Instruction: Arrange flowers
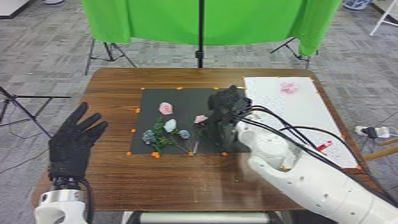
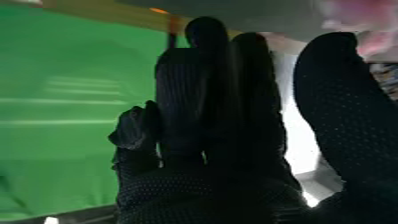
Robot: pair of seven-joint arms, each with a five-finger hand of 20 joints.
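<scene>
In the head view the right hand (image 1: 226,107) is over the right part of the dark mat (image 1: 147,97), beside a pink flower (image 1: 201,118). On the mat's left half are another pink flower (image 1: 166,108), a white flower (image 1: 171,125) and blue flowers (image 1: 184,134) with green leaves and stems. The left hand (image 1: 69,147) is open at the table's left edge, away from the flowers. In the right wrist view the right hand (image 2: 218,115) has straight fingers with the thumb apart, and blurred pink petals (image 2: 360,14) lie beyond the thumb tip.
A white board (image 1: 282,107) covers the table's right side, with a pale pink flower (image 1: 290,87) near its far end and a small red item (image 1: 325,145) beside the right arm. Orange marks edge the mat. A green cloth (image 1: 253,25) hangs behind the table (image 1: 111,185).
</scene>
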